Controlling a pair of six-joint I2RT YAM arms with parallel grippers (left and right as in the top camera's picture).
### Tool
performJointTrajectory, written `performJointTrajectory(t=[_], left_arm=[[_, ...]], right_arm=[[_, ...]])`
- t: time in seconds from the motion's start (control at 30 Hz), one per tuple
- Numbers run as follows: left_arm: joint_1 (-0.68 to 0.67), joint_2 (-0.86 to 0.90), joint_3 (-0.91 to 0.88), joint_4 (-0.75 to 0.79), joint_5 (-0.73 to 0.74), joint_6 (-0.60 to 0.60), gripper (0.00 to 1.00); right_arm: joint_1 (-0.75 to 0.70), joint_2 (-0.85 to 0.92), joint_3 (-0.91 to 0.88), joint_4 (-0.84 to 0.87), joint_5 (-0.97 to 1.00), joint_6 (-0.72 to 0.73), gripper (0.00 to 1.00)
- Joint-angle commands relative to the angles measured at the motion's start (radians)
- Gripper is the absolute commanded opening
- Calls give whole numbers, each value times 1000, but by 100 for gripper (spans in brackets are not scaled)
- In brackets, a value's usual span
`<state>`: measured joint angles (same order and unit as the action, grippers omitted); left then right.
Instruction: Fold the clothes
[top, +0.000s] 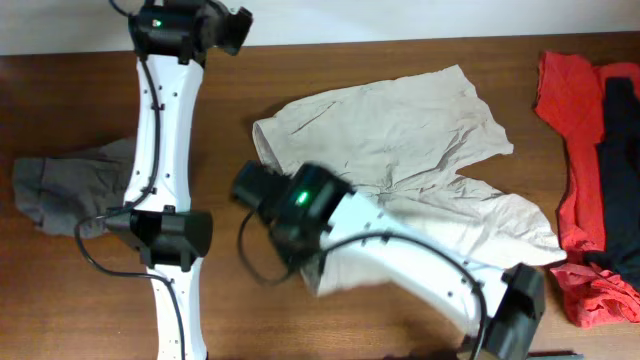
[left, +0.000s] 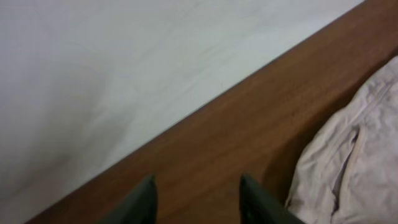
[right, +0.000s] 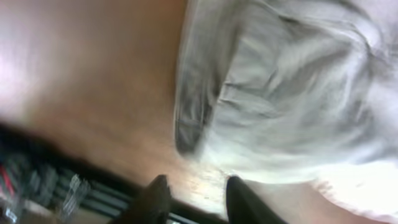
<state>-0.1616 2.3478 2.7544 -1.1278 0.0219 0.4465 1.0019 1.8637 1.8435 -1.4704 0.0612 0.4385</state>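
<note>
The large beige shorts lie spread and wrinkled on the wooden table, centre right. My left gripper is at the far edge of the table, open and empty. In the left wrist view its fingers hover over bare wood, with the shorts' edge to the right. My right gripper is by the shorts' near left corner. In the blurred right wrist view its fingers are open and empty, just short of the shorts' hem.
A gray garment lies crumpled at the left, partly under the left arm. A red garment with a black one on it lies at the right edge. A white wall backs the table.
</note>
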Motion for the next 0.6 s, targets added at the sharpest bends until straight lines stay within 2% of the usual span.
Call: performJointTrajectory(t=[0.0,0.07,0.13,0.2,0.27,0.4,0.57], left_arm=[[-8,3,-8,-29,47,-32,48],[-13,3,-8,-69,69,-42,53],[-21,3,-8,-122,135,-42,58],[-31,3,-8,-176,192,-42,64],[-42,3,-8,-230,227,-42,64],[-66,10,-18,-303,263,-42,53],[-98,16,-151,-320,290,-42,39]], right_arm=[[87,-4,1,5,-10,-149,43],[131,-4,1,6,33,-200,51],[169,-5,1,1,176,-183,56],[178,-6,2,-7,332,-81,57],[159,-11,2,-23,434,13,56],[63,-50,2,-37,486,118,55],[-93,-158,2,-33,486,121,53]])
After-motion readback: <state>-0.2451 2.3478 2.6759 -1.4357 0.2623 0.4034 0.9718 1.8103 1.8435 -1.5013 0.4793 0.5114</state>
